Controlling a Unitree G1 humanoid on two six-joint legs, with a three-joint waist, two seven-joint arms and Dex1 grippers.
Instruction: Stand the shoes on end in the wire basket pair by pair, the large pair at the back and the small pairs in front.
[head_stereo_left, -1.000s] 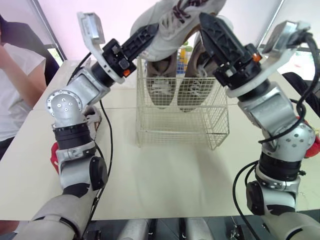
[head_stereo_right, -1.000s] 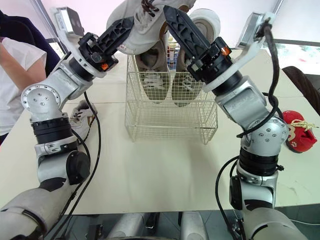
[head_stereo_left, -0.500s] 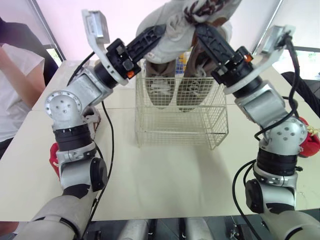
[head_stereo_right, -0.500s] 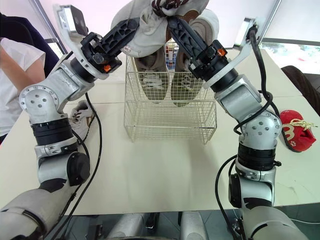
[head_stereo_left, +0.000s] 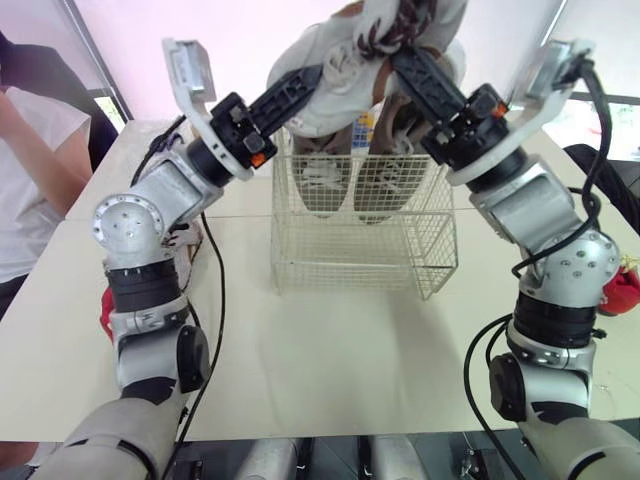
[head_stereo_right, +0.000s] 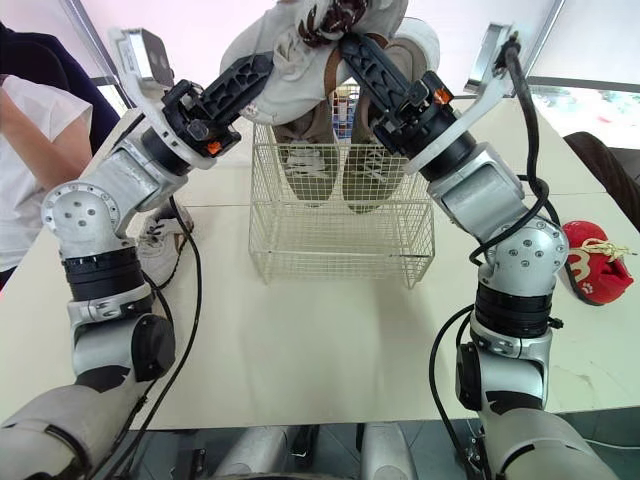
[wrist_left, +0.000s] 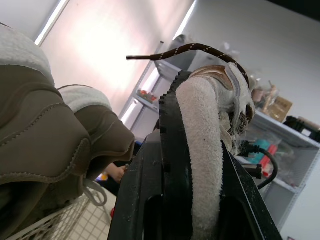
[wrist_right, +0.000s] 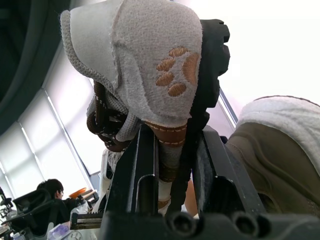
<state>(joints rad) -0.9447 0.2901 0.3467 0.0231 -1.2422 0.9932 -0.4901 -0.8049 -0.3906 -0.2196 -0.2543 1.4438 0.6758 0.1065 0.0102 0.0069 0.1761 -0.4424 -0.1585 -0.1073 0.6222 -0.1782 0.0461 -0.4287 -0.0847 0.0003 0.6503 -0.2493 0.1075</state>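
- The table holds the wire basket, which stands out in front of both arms.
- The big pair is in the basket at the back. Both shoes stand on end, side by side. That part of the job looks done.
- The front of the basket has no shoes in it yet, so the small pairs are left to do.
- One pale shoe hangs in the air just above the basket, over the big pair. It is not inside yet.
- The left gripper is squeezed tight on one end of this shoe.
- The right gripper is squeezed tight on the shoe's body, toward the heel with a little paw print.
- A white shoe lies on the table beside the left arm, apart from the basket. It waits its turn.
- A red shoe lies on the table by the right arm, well apart from the basket. It waits too.
- My guess is that less than half the job is done. The shoe in the air needs to come down into the front first.
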